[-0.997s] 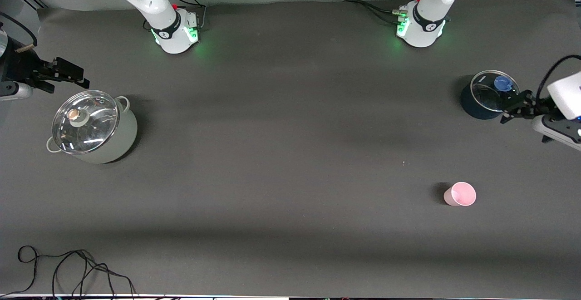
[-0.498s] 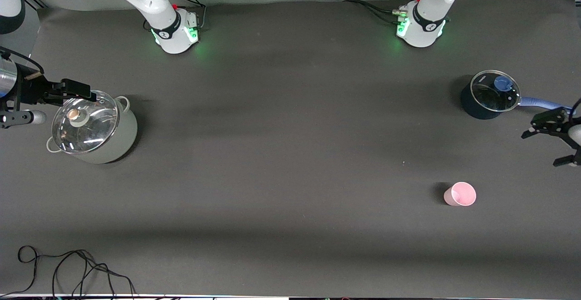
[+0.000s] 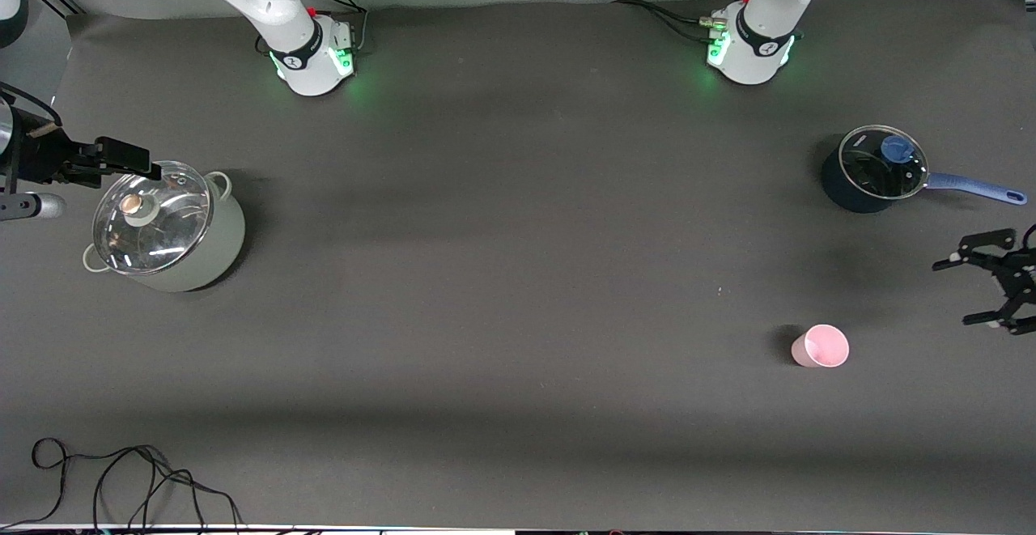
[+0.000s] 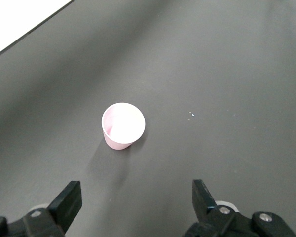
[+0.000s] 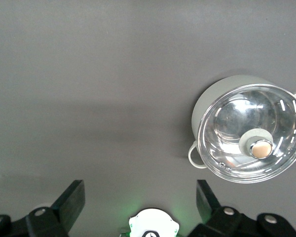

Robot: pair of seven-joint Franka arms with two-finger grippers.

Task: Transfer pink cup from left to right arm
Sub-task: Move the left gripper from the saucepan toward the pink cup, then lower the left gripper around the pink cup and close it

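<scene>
The pink cup [image 3: 820,346] stands upright on the dark table toward the left arm's end, its mouth up. It is nearer to the front camera than the blue saucepan. In the left wrist view the pink cup [image 4: 122,126] lies ahead of my left gripper [image 4: 135,197], apart from it. My left gripper [image 3: 953,292] hangs open over bare table between the cup and the table's end, with nothing between its fingers. My right gripper [image 3: 150,164] hovers open and empty by the rim of the lidded pot at the right arm's end, seen as the right gripper [image 5: 138,197] in its wrist view.
A pale grey-green pot with a glass lid [image 3: 166,227] stands at the right arm's end. A dark blue saucepan with a glass lid and a blue handle [image 3: 874,169] stands at the left arm's end. Loose black cable [image 3: 121,478] lies by the table's front edge.
My left gripper has swung off the saucepan's handle to bare table beside the cup, uncovering the handle. My right gripper has shifted slightly to the pot's rim. The cup has not moved.
</scene>
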